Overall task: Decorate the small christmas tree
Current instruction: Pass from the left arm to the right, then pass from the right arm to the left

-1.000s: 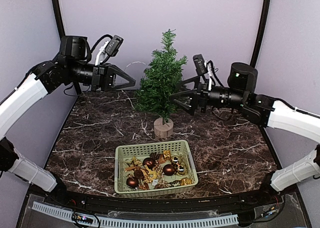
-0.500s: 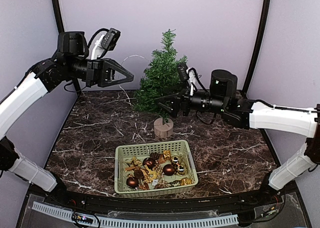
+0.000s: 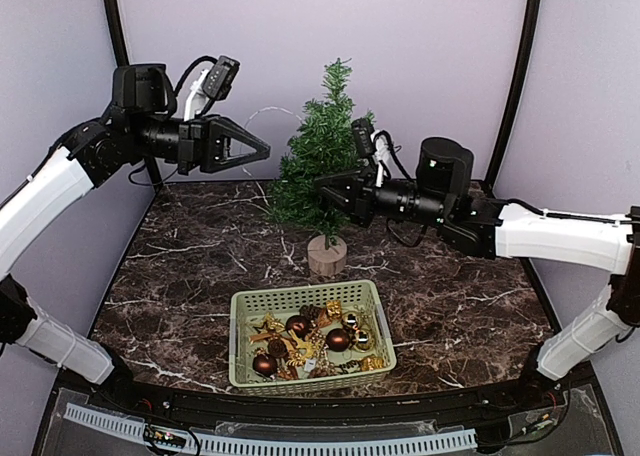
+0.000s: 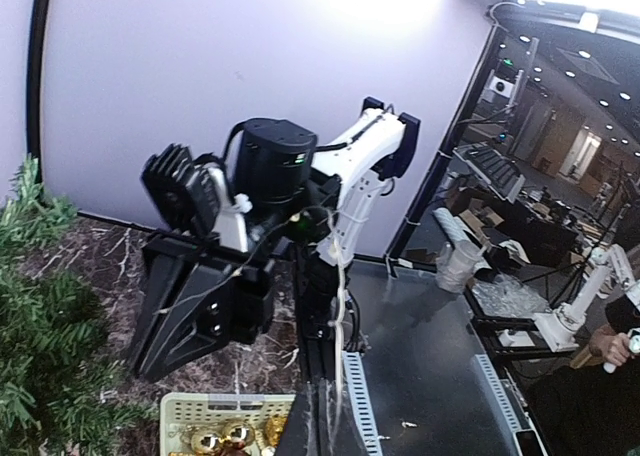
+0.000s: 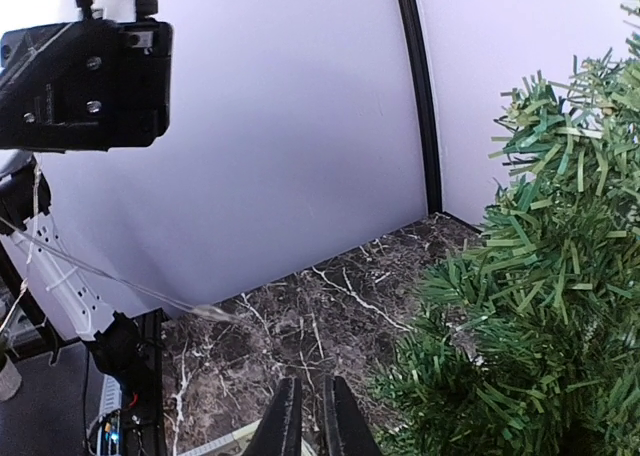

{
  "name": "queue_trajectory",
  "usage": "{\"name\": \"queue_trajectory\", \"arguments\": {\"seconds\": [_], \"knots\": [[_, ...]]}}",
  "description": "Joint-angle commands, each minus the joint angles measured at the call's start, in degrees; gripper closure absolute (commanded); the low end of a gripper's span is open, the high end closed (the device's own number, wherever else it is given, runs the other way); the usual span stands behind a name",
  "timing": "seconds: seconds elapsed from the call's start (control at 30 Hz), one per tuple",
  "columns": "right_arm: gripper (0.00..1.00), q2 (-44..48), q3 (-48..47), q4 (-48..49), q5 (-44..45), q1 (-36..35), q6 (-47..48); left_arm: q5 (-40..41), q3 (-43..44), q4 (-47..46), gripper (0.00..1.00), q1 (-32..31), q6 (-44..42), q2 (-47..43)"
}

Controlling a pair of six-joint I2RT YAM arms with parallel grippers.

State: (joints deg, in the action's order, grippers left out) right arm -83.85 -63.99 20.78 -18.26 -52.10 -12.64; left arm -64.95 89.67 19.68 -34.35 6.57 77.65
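I see brown baubles point(image 3: 338, 339) and gold trinkets point(image 3: 333, 309) in the pale plastic lattice basket point(image 3: 237, 348), with the small green christmas tree point(image 3: 322, 156) upright just behind it. My left claw point(image 3: 266, 152) is closed, and my right claw point(image 3: 320, 184) is pinched shut beside its branches.

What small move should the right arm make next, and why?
Probably reopen the right gripper and ease it toward the thin strand: its jaws stand all but shut with nothing visible between them, beside the small christmas tree, and the strand's end hangs apart from them.
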Motion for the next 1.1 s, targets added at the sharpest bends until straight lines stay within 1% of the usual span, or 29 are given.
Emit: {"name": "queue_trajectory", "arguments": {"seconds": [0.0, 0.13, 0.2, 0.23, 0.27, 0.3, 0.33, 0.37, 0.43, 0.5, 0.57, 0.63, 0.67, 0.7, 0.73, 0.77, 0.83, 0.93, 1.07], "knots": [[0.95, 5.8, 2.9, 3.0, 4.5, -0.5, -0.6, 11.0, -1.8, 1.3, 1.00, -0.1, -4.1, -3.1], [1.00, 10.9, 6.3, 1.9, 8.7, -0.6, -1.4, 18.1, -4.5, 0.6, 1.00, -0.1, -4.7, -3.9], [1.00, 14.0, 8.3, 2.0, 10.7, -0.5, -2.2, 19.3, -6.9, -1.6, 1.00, -0.1, -4.0, -4.1], [1.00, 15.4, 9.2, 2.2, 11.6, -0.5, -2.6, 19.2, -7.7, -3.6, 0.97, -0.1, -3.2, -4.0], [1.00, 16.6, 10.0, 2.6, 12.4, -0.5, -3.0, 18.5, -9.4, -4.5, 0.93, -0.1, -2.8, -4.0], [1.00, 17.8, 10.8, 2.9, 13.5, -0.5, -3.6, 18.0, -10.2, -6.1, 0.77, -0.1, -2.2, -3.6], [1.00, 19.1, 11.6, 3.3, 14.9, -0.6, -4.1, 18.0, -11.7, -7.2, 0.69, -0.1, -2.1, -3.4], [1.00, 20.2, 12.3, 3.8, 15.9, -0.6, -4.5, 18.5, -12.4, -7.4, 0.55, -0.1, -1.9, -3.1], [1.00, 22.7, 13.7, 4.9, 17.9, -0.5, -4.9, 20.7, -14.9, -7.2, 0.41, -0.2, -2.0, -2.9], [1.00, 25.4, 15.2, 6.0, 21.3, -0.6, -4.9, 23.1, -18.3, -6.9, 0.33, -0.2, -1.5, -3.6], [1.00, 27.7, 16.7, 6.6, 24.3, -0.6, -4.8, 25.2, -22.7, -7.2, 0.28, -0.4, -0.2, -5.1], [1.00, 29.9, 17.6, 6.8, 26.9, -0.5, -4.4, 26.6, -30.0, -9.0, 0.25, -0.9, 2.0, -7.4], [1.00, 30.9, 18.0, 6.7, 28.1, -0.5, -4.2, 27.1, -32.1, -11.7, 0.24, -1.2, 3.0, -9.4], [1.00, 31.9, 18.3, 6.7, 29.0, -0.6, -3.8, 28.2, -36.5, -13.5, 0.23, -1.8, 5.6, -10.3], [1.00, 32.8, 18.6, 6.6, 29.8, -0.6, -3.5, 28.7, -38.4, -16.4, 0.22, -2.2, 6.7, -11.8], [1.00, 33.6, 18.7, 6.6, 30.5, -0.6, -3.1, 30.3, -41.6, -17.4, 0.22, -3.4, 8.7, -12.3], [1.00, 34.8, 18.7, 6.1, 31.7, -0.5, -2.4, 31.7, -45.4, -20.1, 0.22, -5.2, 11.5, -12.6], [1.00, 35.9, 18.7, 5.7, 33.0, -0.5, -1.7, 33.1, -48.8, -24.2, 0.21, -8.7, 14.7, -10.3], [1.00, 36.0, 18.3, 5.4, 32.7, -0.6, -1.6, 36.0, -50.2, -23.9, 0.21, -11.1, 14.7, -5.6]]}}
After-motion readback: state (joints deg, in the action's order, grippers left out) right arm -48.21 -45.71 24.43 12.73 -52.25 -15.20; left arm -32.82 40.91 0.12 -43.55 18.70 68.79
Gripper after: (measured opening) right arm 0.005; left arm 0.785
